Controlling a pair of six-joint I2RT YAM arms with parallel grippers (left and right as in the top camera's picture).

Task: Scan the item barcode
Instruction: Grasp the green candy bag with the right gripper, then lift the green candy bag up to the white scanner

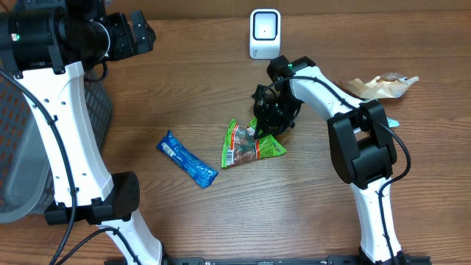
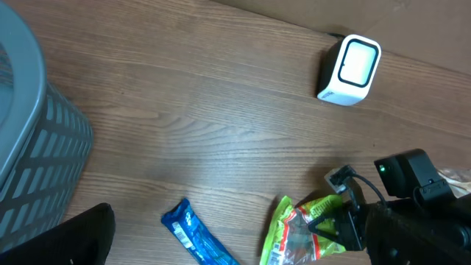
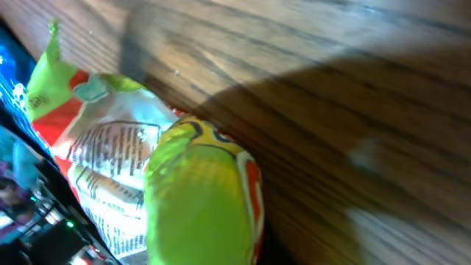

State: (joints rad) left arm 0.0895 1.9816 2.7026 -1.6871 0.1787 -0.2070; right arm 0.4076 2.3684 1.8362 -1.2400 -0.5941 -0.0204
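A green and red snack bag (image 1: 246,145) lies near the middle of the table, printed side up. My right gripper (image 1: 259,129) is down on its upper right corner and shut on the bag. The right wrist view shows the bag (image 3: 169,184) pressed close to the camera, so the fingers are hidden there. The left wrist view shows the same bag (image 2: 298,235) with the black right gripper (image 2: 346,224) on it. The white barcode scanner (image 1: 265,33) stands at the back of the table. High at the far left, my left gripper (image 1: 136,33) is open and holds nothing.
A blue snack bar (image 1: 188,159) lies left of the green bag. A grey slatted basket (image 1: 22,147) stands at the left edge. A crumpled tan wrapper (image 1: 383,85) lies at the back right. The scanner (image 2: 349,70) faces the table's middle.
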